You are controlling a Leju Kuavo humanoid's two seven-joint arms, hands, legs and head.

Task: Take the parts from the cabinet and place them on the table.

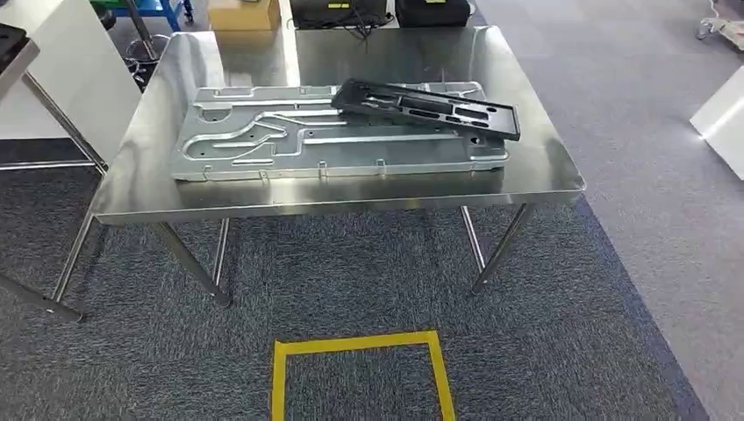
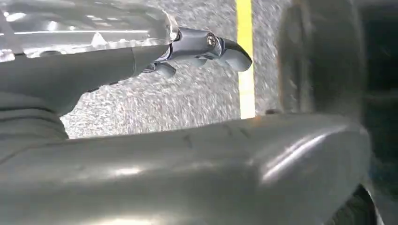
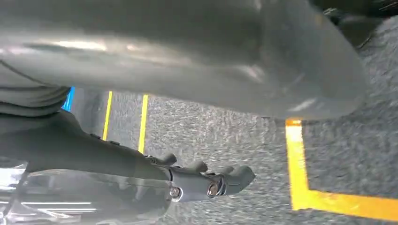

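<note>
Both hands, left hand [image 2: 141, 56] and right hand [image 3: 141, 178], hang empty, fingers loosely apart; 2 parts lie on the table [image 1: 535, 167].

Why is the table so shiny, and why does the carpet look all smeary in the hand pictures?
Head view: the steel table mirrors the room lights, with bright glare in streaks; the black part stays sharp. Left wrist view: the carpet is streaked with blur behind the left hand. Right wrist view: the same blur around the right hand.

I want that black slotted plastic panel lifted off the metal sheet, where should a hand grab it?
Judging by its pose, grip the black slotted plastic panel at its right end, coming from the table's right side: that end juts past the large stamped silver metal plate beneath.
</note>
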